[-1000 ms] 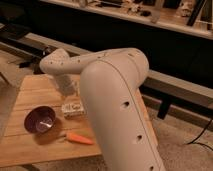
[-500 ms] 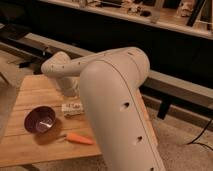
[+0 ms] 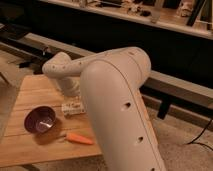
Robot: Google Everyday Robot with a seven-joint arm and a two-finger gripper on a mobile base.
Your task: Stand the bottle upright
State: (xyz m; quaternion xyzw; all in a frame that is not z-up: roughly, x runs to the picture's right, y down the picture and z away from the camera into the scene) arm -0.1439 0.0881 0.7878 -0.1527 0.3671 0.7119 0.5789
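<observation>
The bottle (image 3: 73,106) is a small pale object with a light label, lying on its side on the wooden table (image 3: 30,145), just right of the purple bowl. My gripper (image 3: 71,96) hangs at the end of the white arm (image 3: 115,100), right above the bottle but still well clear of it. The wrist and the big forearm hide most of the gripper.
A purple bowl (image 3: 40,120) sits on the table left of the bottle. An orange carrot (image 3: 80,138) lies in front of the bottle, near the table's front edge. A dark counter (image 3: 165,45) runs along the back. Bare floor (image 3: 185,145) lies to the right.
The arm has shifted only slightly over the bottle. The bottle, bowl and carrot lie where they were.
</observation>
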